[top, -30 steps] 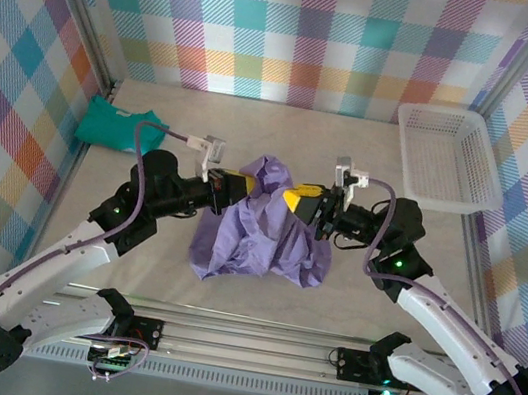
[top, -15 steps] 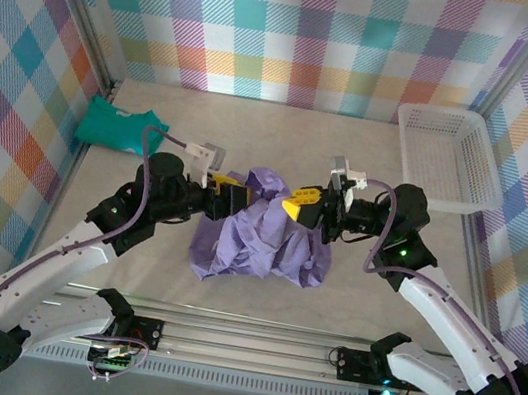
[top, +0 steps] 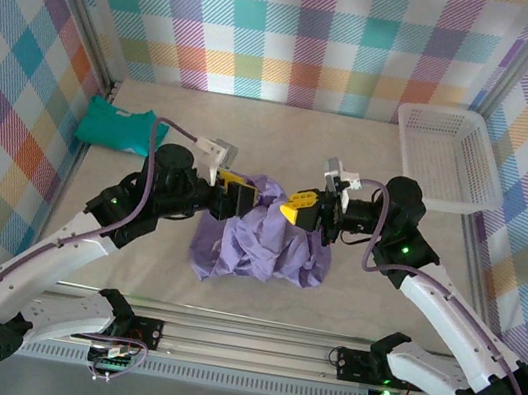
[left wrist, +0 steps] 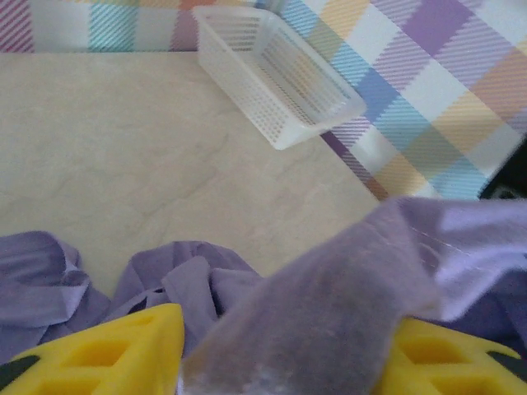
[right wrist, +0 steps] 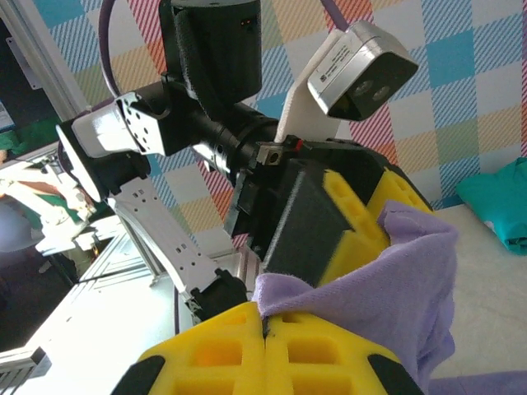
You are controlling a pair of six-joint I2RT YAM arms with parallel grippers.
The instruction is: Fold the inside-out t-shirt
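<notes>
So, starting at the right gripper (right wrist: 263,325): the yellow fingers are seen pressed flat together, with a fold of the inside-out t-shirt (top: 261,243) pinched in the seam between them. The left gripper (left wrist: 288,329) is a different story. Its jaws are parted partway and a thick ridge of purple cloth is wedged in the gap, touching both fingers, but whether it's actually clamped can't be told.

Both grippers are found left of the white basket (top: 455,113), the right one closer to it and the left one further off, nose to nose with only the lifted cloth between them. The rest of the shirt is bunched up on the table (top: 374,145) under them, left of the basket and nearer the arm bases. A teal folded garment (top: 114,125) is parked far to the left of the basket, by the opposite wall.

Compared with a second ago, the grippers are at about the same height and about as far apart. The heap, the teal garment and the basket haven't been shifted.
</notes>
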